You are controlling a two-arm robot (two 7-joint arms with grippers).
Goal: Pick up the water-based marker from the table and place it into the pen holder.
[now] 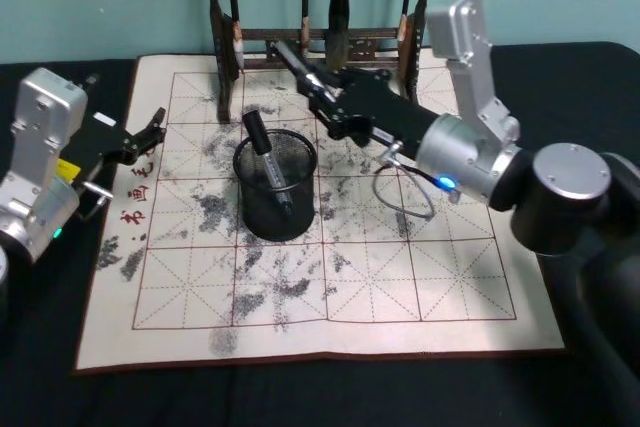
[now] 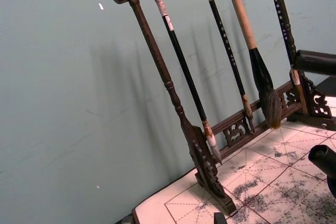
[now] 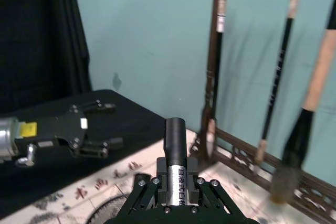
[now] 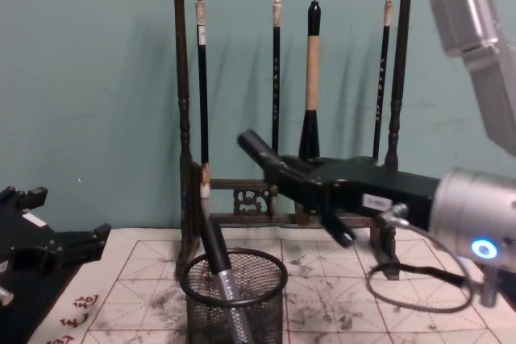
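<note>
We hold the water-based marker (image 1: 293,62) clamped in our right tool (image 1: 325,102), just beyond the pen holder (image 1: 250,212). Next it needs lowering inside. Our left tool (image 1: 152,137), fingers apart, rests at the left.

Even light throws faint, soft shadows of the brush rack (image 2: 158,61) onto the wall (image 2: 52,103).

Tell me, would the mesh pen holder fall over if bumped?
It would probably slide or wobble rather than topple: the pen holder looks about as wide as it is tall and stands flat on the cloth mat. It's wire mesh, so it is likely light and easy to shove.
</note>
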